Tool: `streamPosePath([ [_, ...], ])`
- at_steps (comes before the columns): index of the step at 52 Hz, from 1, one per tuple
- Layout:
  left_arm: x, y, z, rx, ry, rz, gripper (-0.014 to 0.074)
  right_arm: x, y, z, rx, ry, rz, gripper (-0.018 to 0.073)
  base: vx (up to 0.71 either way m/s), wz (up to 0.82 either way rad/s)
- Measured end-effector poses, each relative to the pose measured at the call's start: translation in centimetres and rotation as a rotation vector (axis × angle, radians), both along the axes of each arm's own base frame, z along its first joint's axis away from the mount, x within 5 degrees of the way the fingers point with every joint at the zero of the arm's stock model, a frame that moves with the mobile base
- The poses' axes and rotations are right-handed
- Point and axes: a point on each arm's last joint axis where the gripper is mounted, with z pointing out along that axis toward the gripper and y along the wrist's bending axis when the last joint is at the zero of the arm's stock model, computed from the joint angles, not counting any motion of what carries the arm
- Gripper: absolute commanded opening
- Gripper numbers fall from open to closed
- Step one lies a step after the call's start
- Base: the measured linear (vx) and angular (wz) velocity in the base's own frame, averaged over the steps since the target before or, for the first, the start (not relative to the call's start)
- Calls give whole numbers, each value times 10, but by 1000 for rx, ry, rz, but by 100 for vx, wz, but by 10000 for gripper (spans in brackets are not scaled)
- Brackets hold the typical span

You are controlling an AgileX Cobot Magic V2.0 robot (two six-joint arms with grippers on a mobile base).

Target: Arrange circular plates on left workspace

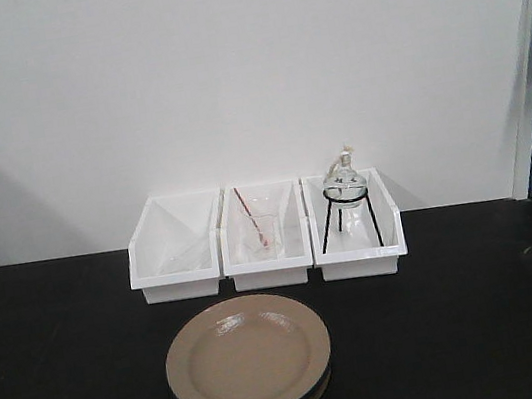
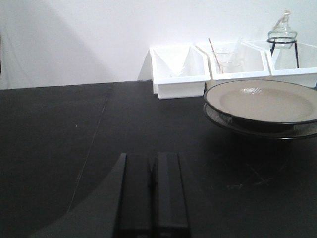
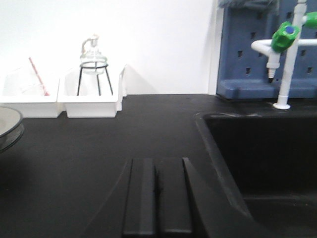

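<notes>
No readable text, label, brand, number or sign appears in any view. The 3 white bins, the stacked plates, the black countertop and the blue pegboard panel carry no legible markings. The beaker may bear graduations, but resolution is too low to tell.

A plain white wall rose behind the flat matte black worktop, softly shadowed toward its left side. At the right edge a recessed black sink basin was sunk into the surface. Behind the basin stood a blue perforated pegboard panel, and in front of it a white laboratory tap with a green knob. The light was even and diffuse, giving faint sheen on the black surface.
</notes>
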Motion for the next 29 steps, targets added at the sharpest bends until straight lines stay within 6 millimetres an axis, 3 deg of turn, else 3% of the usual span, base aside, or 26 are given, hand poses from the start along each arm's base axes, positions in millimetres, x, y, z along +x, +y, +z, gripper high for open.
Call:
streamPosePath([
  [29,0,0,-1,0,8,-1,2,0,0,-2,-2,17,-3,-5,0,0],
])
